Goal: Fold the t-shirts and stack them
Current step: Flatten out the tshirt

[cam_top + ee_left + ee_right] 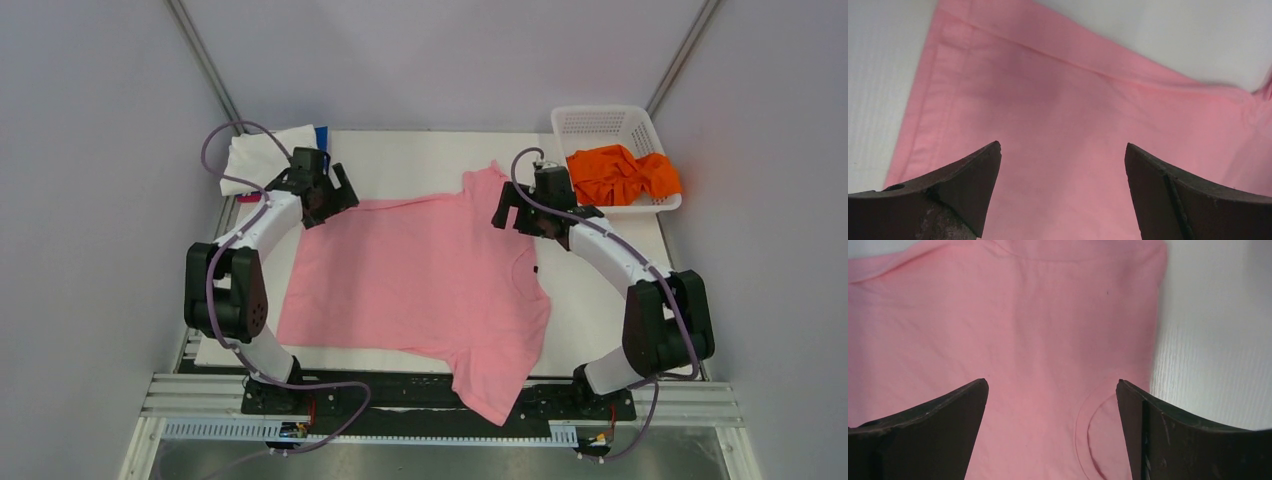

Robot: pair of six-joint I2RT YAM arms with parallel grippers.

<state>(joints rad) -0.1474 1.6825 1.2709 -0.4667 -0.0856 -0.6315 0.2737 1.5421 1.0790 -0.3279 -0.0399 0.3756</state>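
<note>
The light pink t-shirt (420, 280) lies spread flat on the white table, collar (1088, 425) toward the right, and one sleeve hangs over the near edge. My left gripper (335, 200) is open and empty just above the shirt's far left hem corner (948, 60); it also shows in the left wrist view (1063, 155). My right gripper (512, 214) is open and empty above the shoulder by the collar; it also shows in the right wrist view (1052, 390). An orange t-shirt (620, 175) lies crumpled in the basket. A folded white t-shirt (265, 155) sits far left, with blue (321, 137) and magenta (248, 198) edges showing beside it.
The white lattice basket (600, 120) stands at the far right corner of the table. Grey walls close in both sides and the back. The arms' bases and a metal rail (440, 400) run along the near edge.
</note>
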